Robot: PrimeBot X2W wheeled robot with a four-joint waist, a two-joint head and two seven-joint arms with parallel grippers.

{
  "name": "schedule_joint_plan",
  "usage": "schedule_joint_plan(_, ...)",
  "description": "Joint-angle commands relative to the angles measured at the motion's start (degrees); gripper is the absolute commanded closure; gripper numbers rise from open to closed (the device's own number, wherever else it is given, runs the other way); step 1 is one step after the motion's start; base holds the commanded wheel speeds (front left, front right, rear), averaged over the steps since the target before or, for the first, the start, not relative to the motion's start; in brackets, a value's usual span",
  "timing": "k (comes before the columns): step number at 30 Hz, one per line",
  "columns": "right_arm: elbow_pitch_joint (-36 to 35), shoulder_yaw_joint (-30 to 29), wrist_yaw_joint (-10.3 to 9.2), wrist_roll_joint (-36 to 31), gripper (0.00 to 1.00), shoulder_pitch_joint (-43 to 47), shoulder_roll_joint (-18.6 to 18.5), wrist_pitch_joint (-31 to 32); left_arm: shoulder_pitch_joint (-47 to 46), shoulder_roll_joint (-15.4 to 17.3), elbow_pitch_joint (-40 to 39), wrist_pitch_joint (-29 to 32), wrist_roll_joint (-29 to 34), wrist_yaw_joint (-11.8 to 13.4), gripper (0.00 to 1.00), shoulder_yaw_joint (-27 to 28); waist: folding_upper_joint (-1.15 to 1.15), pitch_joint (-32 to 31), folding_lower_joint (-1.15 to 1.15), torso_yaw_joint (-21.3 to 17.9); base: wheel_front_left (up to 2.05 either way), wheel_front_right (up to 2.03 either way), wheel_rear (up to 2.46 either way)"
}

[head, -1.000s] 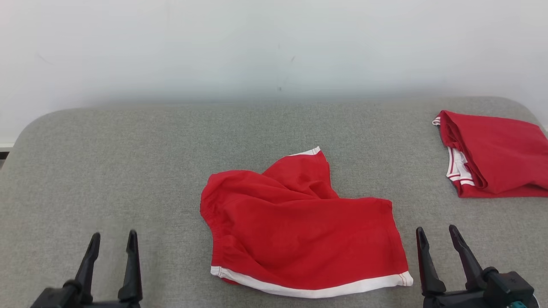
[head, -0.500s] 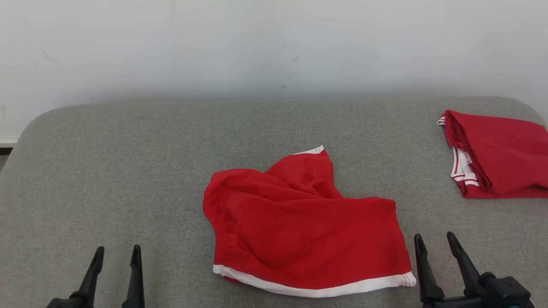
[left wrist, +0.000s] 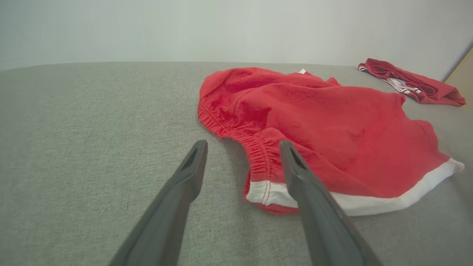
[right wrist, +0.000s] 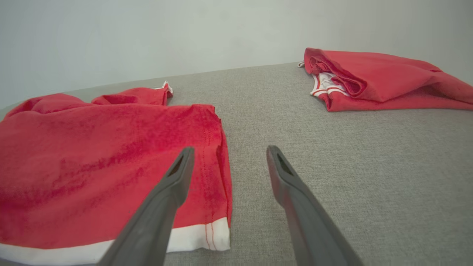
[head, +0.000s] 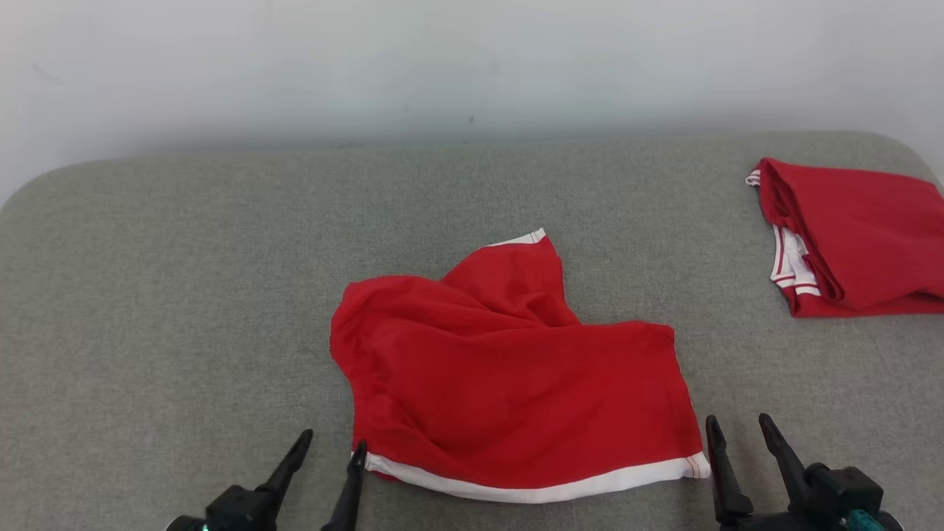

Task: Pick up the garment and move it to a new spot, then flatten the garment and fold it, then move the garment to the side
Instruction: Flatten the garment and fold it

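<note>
Closing in, we are bringing the left gripper (head: 333,441), fingers apart, up beside the shorts' (head: 509,383) near-left hem corner; shorts are lying mid-pad (head: 184,295); the right gripper (head: 738,420), likewise spread, is hovering beside the near-right corner.

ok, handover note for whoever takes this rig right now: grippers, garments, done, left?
Grippers: left gripper open, empty, at the near-left hem corner of the red shorts; right gripper open, empty, beside the near-right corner.
Things: shorts lie rumpled mid grey pad, one leg bunched at the back; folded red garment sits far right.
Done: nothing on the shorts, not gripped.
Left: grasp, move, flatten, fold, set aside.
</note>
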Motion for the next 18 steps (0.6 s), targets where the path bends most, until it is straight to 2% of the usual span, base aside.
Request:
schedule_joint_plan(1, 0.81, 0.07, -0.01, -0.46, 0.00, -1.01, 0.15, -0.26, -1.14, 0.77, 1.01, 0.00, -0.62, 0.12, 0.00, -1.05, 0.00, 1.30, 0.00, -0.74, 0.00, 0.00, 0.00)
schedule_joint_plan(11, 10.60, 1.70, -0.01, 0.37, 0.00, -5.08, 1.52, -0.25, -6.59, 4.15, 9.37, 0.01, -4.24, 0.10, 0.00, -9.10, 0.00, 4.39, 0.00, -1.83, 0.00, 0.00, 0.00)
schedule_joint_plan(18, 16.18, 4.30, 0.00, 1.68, 0.00, -6.40, 2.50, -0.06, -8.02, 4.16, 10.72, 0.00, -6.06, 0.09, 0.00, -11.25, 0.00, 4.58, 0.00, -1.72, 0.00, 0.00, 0.00)
